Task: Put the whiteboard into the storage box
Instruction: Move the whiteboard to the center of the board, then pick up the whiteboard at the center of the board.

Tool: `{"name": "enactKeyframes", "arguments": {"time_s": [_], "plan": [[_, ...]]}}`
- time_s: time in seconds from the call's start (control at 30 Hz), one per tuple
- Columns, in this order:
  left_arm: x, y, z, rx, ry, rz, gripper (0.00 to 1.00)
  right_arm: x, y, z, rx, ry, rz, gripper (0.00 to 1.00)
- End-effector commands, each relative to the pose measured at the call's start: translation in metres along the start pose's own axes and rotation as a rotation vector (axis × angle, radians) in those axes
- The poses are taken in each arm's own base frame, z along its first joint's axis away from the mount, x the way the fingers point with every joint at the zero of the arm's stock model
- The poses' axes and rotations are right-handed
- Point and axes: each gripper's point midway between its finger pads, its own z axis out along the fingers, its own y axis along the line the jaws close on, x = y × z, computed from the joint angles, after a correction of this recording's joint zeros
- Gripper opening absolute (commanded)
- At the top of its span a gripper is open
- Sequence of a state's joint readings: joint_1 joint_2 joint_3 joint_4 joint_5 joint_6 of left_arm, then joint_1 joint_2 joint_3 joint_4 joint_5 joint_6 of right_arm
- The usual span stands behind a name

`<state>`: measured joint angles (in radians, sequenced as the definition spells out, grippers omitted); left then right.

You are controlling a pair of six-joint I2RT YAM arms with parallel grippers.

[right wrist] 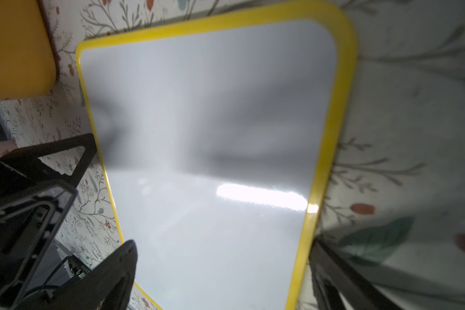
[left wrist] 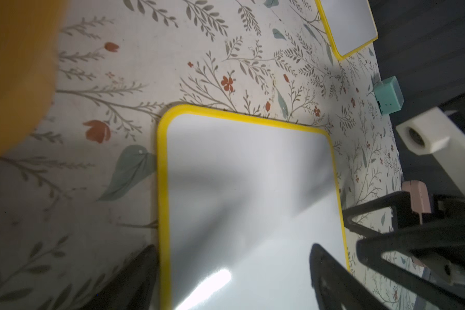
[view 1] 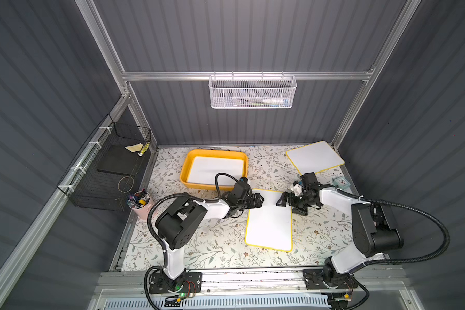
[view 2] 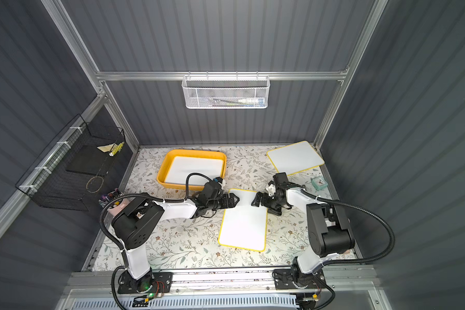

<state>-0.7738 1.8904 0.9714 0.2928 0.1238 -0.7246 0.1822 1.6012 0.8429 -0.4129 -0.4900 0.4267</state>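
While the shallow, round-cornered yellow-orange plastic storage box (view 1: 215, 152) already holds one glossy white board (view 1: 215, 167) flat on its floor, the yellow-framed whiteboard (view 1: 269, 222) lies flat on the floral cloth (view 1: 199, 241) just beside the box's near right corner. The left gripper (view 1: 259, 200) and the right gripper (view 1: 282, 200) both gape wide and empty, facing each other over the whiteboard's end nearest the box. A second board (view 1: 314, 157) lies well right of the box.

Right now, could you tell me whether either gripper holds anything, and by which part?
Nothing is held: the left gripper and right gripper stand open at the far end of the middle whiteboard.
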Motion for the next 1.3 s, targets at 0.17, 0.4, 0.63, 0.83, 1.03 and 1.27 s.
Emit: {"name": "enactKeyframes", "arguments": {"time_s": [0.17,0.4,0.63,0.83,1.03,1.27], "plan": [[0.072,0.036,-0.016,-0.121,0.229,0.044,0.89,0.035,0.004,0.01,-0.064,0.091,0.056,0.99],[0.082,0.04,-0.042,-0.137,0.283,0.15,0.89,0.057,-0.011,0.005,-0.008,0.117,0.063,0.99],[0.099,0.043,-0.058,-0.124,0.357,0.194,0.89,0.077,-0.02,0.005,0.013,0.152,0.084,0.99],[0.118,0.036,-0.05,-0.011,0.397,0.187,0.88,0.096,-0.022,0.007,0.004,0.206,0.104,0.99],[0.131,0.044,-0.048,-0.018,0.449,0.175,0.88,0.095,-0.018,0.014,-0.013,0.201,0.107,0.99],[0.144,0.048,-0.049,-0.01,0.498,0.163,0.88,0.096,-0.014,0.022,-0.042,0.214,0.118,0.99]]}}
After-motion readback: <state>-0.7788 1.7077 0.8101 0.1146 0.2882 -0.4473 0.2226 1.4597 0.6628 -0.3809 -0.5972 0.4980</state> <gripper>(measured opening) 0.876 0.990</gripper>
